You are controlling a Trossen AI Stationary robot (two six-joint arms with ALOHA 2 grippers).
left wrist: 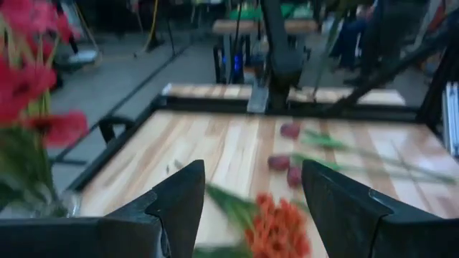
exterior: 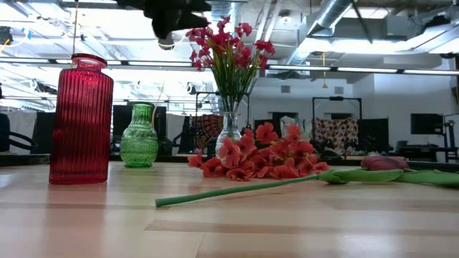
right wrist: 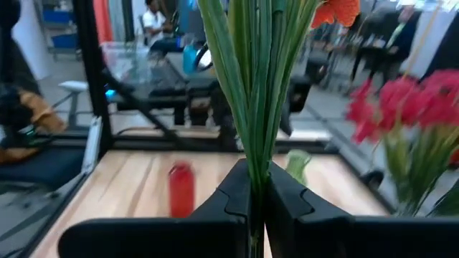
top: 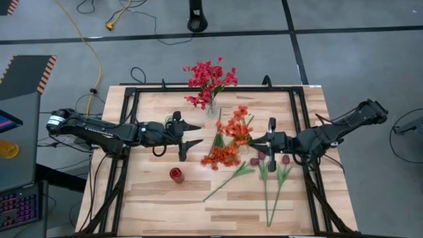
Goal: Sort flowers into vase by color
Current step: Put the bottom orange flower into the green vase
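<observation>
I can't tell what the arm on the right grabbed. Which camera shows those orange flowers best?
The high view: the right gripper is shut on the orange flowers, blossoms plain. The right wrist view shows mostly their green stems between its fingers. The low view shows other orange blossoms lying on the table.

The right gripper (right wrist: 257,204) fills the bottom centre of the frame, its two dark fingers (right wrist: 237,193) pressed together on a bunch of green stems (right wrist: 251,86) that rises to the top edge. An orange blossom (right wrist: 337,10) shows at the upper right. On the wooden desk (right wrist: 122,186) stand a red vase (right wrist: 181,189) left of centre and a green vase (right wrist: 297,166) to the right of the fingers. Pink-red flowers (right wrist: 401,100) fill the right side. A seated person (right wrist: 153,19) shows in the upper left.
</observation>
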